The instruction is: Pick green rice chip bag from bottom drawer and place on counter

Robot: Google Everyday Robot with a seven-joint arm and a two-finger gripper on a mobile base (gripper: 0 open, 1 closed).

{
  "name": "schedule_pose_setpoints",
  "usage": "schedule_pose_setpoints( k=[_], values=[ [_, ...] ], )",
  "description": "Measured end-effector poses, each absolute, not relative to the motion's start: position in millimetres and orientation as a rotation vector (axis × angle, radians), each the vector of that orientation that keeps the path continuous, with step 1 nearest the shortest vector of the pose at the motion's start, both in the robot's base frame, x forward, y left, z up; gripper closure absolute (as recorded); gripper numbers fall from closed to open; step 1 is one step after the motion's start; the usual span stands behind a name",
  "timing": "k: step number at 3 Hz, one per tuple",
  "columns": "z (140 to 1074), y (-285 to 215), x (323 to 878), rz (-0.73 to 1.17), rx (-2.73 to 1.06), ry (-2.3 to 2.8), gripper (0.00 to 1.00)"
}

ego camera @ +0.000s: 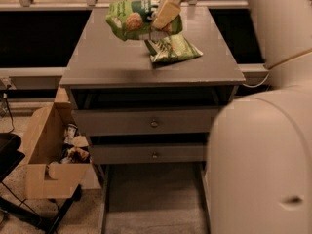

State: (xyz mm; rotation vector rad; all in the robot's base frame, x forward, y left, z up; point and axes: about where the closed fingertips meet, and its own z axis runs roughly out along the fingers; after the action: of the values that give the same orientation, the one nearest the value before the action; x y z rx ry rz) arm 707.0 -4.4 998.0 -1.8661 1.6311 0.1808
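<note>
The green rice chip bag is bright green with a dark patch and round tan rice-cake pictures. My gripper is shut on its right end and holds it in the air above the back of the counter. The bag hangs tilted, out to the left of the gripper. The bottom drawer is pulled open at the foot of the cabinet, its grey floor bare where it shows. My arm's white body covers the drawer's right side.
A paler green bag with leafy stripes lies on the counter just below the held bag. Two upper drawers with round knobs stand partly open. An open cardboard box with clutter stands on the floor at the left.
</note>
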Motion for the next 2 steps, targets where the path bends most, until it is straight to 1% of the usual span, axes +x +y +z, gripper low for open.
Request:
schedule_pose_setpoints(
  k=[1,2],
  values=[
    [981.3,33.9,745.9,0.162,-1.847,1.637,1.0],
    [939.0,70.9,787.3,0.154,-1.812,1.69,1.0]
  ],
)
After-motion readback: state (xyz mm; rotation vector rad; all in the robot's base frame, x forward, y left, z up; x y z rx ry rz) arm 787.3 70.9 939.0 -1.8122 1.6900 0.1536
